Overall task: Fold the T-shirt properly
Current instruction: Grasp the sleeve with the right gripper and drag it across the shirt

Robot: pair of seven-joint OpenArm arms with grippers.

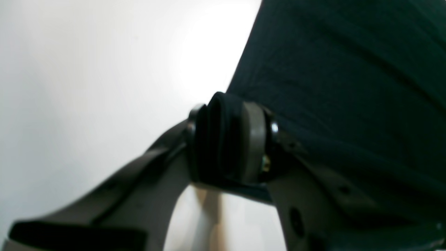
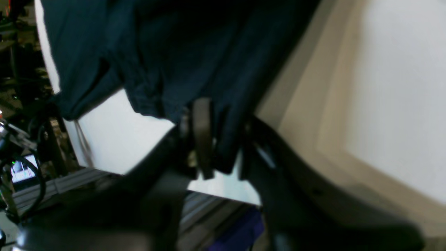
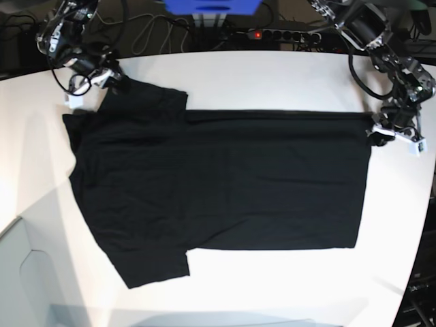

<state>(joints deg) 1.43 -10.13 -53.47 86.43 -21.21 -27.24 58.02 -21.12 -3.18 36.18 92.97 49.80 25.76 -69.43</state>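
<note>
The black T-shirt (image 3: 218, 184) lies spread flat on the white table (image 3: 272, 75), collar end to the left and hem to the right. No print shows. My left gripper (image 3: 373, 126) is at the far right hem corner, shut on a fold of black cloth, as the left wrist view (image 1: 226, 139) shows. My right gripper (image 3: 114, 80) is at the far left sleeve, shut on bunched black cloth in the right wrist view (image 2: 214, 139). The cloth (image 2: 167, 52) hangs lifted off the table there.
A blue box (image 3: 211, 7), a power strip with a red light (image 3: 272, 33) and cables lie past the table's back edge. The table's edge cuts in at the front left (image 3: 13, 231). A small lit screen (image 2: 22, 169) sits below the table's edge.
</note>
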